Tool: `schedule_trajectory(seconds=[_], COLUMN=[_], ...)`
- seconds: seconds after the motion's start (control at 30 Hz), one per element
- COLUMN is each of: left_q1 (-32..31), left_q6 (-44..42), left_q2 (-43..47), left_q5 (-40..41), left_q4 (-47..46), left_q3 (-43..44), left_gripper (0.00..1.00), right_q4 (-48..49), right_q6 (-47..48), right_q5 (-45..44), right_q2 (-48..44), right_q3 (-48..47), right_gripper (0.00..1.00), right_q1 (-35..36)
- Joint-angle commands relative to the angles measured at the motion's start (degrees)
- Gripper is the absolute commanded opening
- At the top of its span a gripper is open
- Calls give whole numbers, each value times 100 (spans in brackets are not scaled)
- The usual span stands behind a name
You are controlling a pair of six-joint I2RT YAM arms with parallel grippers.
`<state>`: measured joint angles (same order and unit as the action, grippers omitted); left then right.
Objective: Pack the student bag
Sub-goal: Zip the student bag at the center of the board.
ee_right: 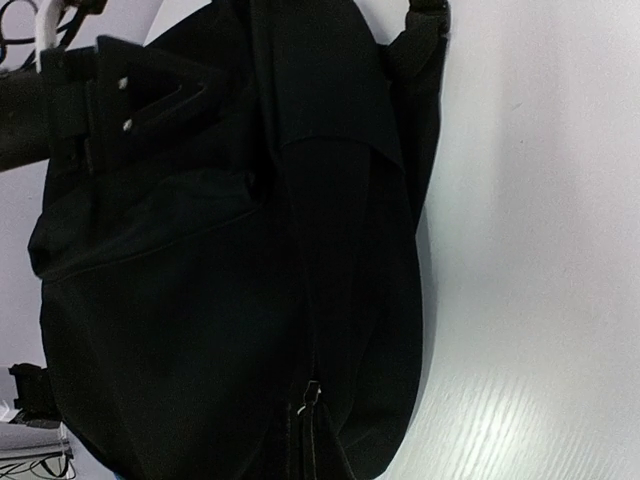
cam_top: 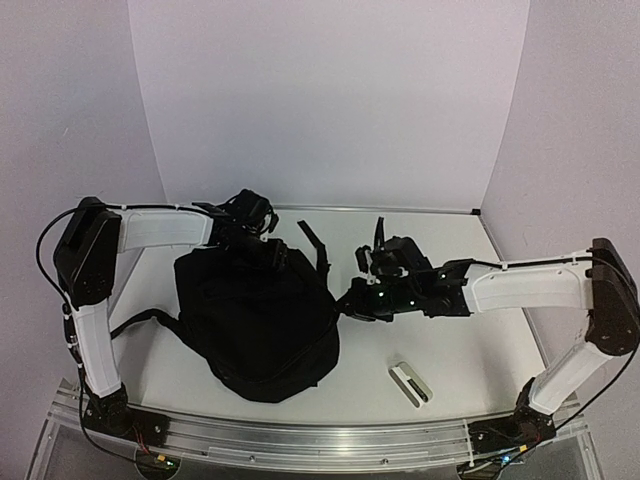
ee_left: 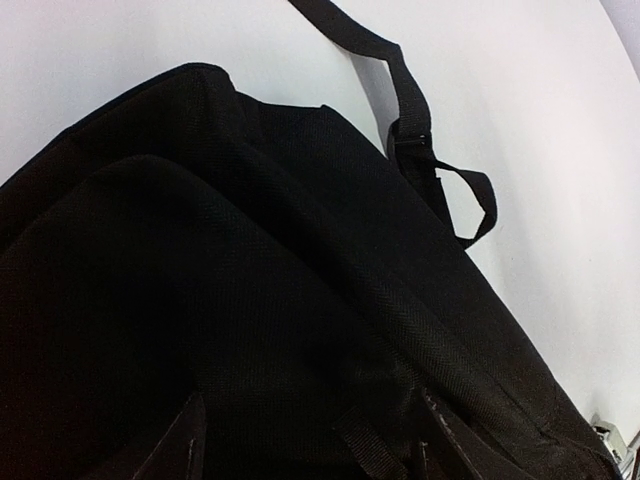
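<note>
Black student bag (cam_top: 255, 315) lies left of centre, between both arms. Left tool (cam_top: 262, 243) touches its far edge, right tool (cam_top: 352, 300) its right side; whether either grips cannot be told.

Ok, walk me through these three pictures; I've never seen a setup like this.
Two white robot arms are bolted at the near table edge. The wide picture looks down from above and behind them; the other two come from cameras on each wrist. A black backpack lies on the white table, with a small silver and black object nearby. The left gripper is at the bag's far top, the right gripper at its side. Whether either grips fabric is unclear.
</note>
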<state>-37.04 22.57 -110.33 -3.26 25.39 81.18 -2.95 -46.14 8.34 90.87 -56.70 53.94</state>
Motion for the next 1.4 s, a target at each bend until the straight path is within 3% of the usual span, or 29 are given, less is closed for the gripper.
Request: schedule_trajectory(seconds=[0.0,0.4,0.7,0.9,1.03,1.23,1.37], left_q1=[108,122,302,301,316,401,396], left_q6=[94,293,424,304,170,-58,-455], left_q2=[-376,-630,-958,-1080,-1125,-820,-321], left_q5=[271,247,453,346,447,381,-433], left_q4=[64,-271,-425,-430,-253,-205,-640], left_q3=[-227,-207,187,703,1139,1350,1096], left_gripper=[69,69,69,69,69,70,72], right_q4=[-190,-221,53,21,-288,-426,-445], right_q6=[-398,-380,-549,-677,-584,-202,85], right_q5=[133,684,789,-153,-755,-634,-261], right_q2=[-540,-649,-713,-814,-901,-983,-808], right_q3=[244,107,-237,-405,-539,-650,-793], right_gripper=[0,0,0,0,0,0,0], right_q1=[313,988,1087,1067,805,-50,-625])
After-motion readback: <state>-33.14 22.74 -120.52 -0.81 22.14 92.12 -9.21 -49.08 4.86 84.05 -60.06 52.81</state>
